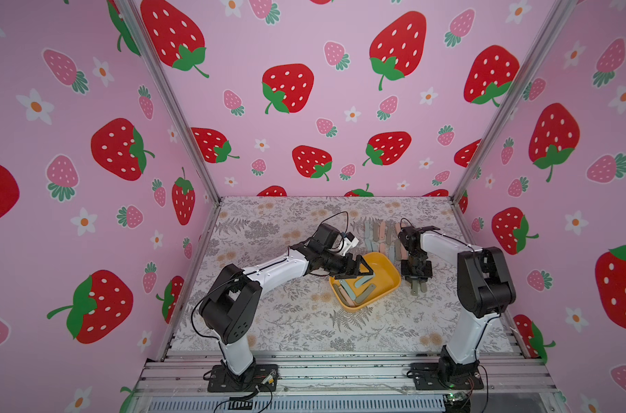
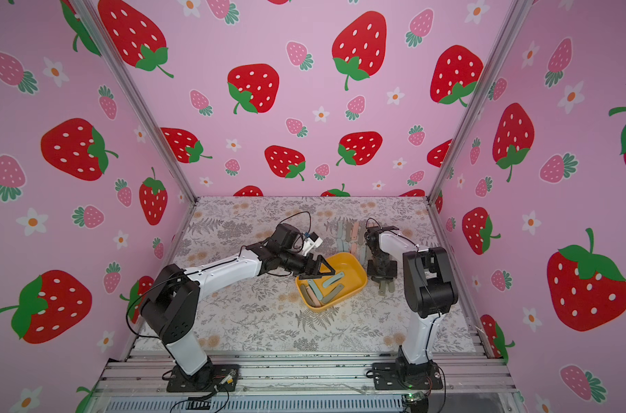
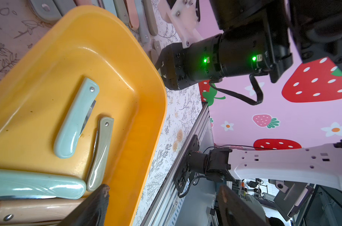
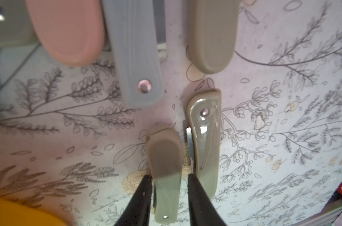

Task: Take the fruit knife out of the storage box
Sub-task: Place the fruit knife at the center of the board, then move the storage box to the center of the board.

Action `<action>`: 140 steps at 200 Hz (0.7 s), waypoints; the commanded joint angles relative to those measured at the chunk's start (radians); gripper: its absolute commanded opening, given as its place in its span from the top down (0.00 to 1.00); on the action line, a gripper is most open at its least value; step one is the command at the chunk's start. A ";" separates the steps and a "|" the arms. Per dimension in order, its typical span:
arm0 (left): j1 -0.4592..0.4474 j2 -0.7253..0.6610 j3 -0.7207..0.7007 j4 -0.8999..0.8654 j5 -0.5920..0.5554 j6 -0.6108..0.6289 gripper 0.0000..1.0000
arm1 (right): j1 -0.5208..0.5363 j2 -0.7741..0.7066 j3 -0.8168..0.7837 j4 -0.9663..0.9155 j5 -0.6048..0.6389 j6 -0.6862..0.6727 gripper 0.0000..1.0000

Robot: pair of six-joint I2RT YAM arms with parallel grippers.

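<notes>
1. Right gripper (image 4: 168,176) is straddling a khaki knife (image 4: 164,152) on the table (image 4: 283,156), jaws slightly parted
2. Left gripper (image 1: 366,273) is hovering spread over the box (image 1: 385,270) holding a mint knife (image 3: 76,117)
3. It is looking light, stiff, slick: pinching mid-handle is seeming safest

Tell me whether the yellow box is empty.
Not empty. The box holds several folded knives, including a pale green knife and an olive knife.
</notes>
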 commanded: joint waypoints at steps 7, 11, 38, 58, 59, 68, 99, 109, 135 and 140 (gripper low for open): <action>0.005 0.007 0.018 -0.034 0.001 0.021 0.12 | -0.002 -0.059 0.051 -0.052 0.000 -0.002 0.57; 0.005 0.006 0.016 -0.037 0.000 0.022 0.12 | -0.001 -0.070 0.054 -0.056 -0.003 -0.002 0.55; 0.009 -0.006 0.007 -0.062 -0.021 0.037 0.13 | 0.005 -0.138 0.081 -0.097 -0.020 0.026 0.52; 0.015 -0.018 -0.004 -0.075 -0.030 0.045 0.13 | 0.029 -0.188 0.091 -0.110 -0.061 0.048 0.49; 0.014 -0.018 -0.005 -0.075 -0.030 0.044 0.12 | 0.031 -0.191 0.091 -0.109 -0.063 0.048 0.49; 0.015 -0.024 -0.012 -0.077 -0.031 0.046 0.13 | 0.050 -0.206 0.098 -0.112 -0.075 0.059 0.49; 0.020 -0.051 -0.053 -0.079 -0.041 0.051 0.13 | 0.118 -0.208 0.110 -0.103 -0.128 0.082 0.38; 0.023 -0.063 -0.066 -0.082 -0.049 0.053 0.13 | 0.138 -0.190 0.115 -0.100 -0.143 0.088 0.35; 0.028 -0.092 -0.092 -0.136 -0.121 0.071 0.13 | 0.175 -0.141 0.121 -0.097 -0.147 0.109 0.29; 0.029 -0.092 -0.090 -0.158 -0.140 0.076 0.13 | 0.177 -0.133 0.120 -0.096 -0.148 0.112 0.26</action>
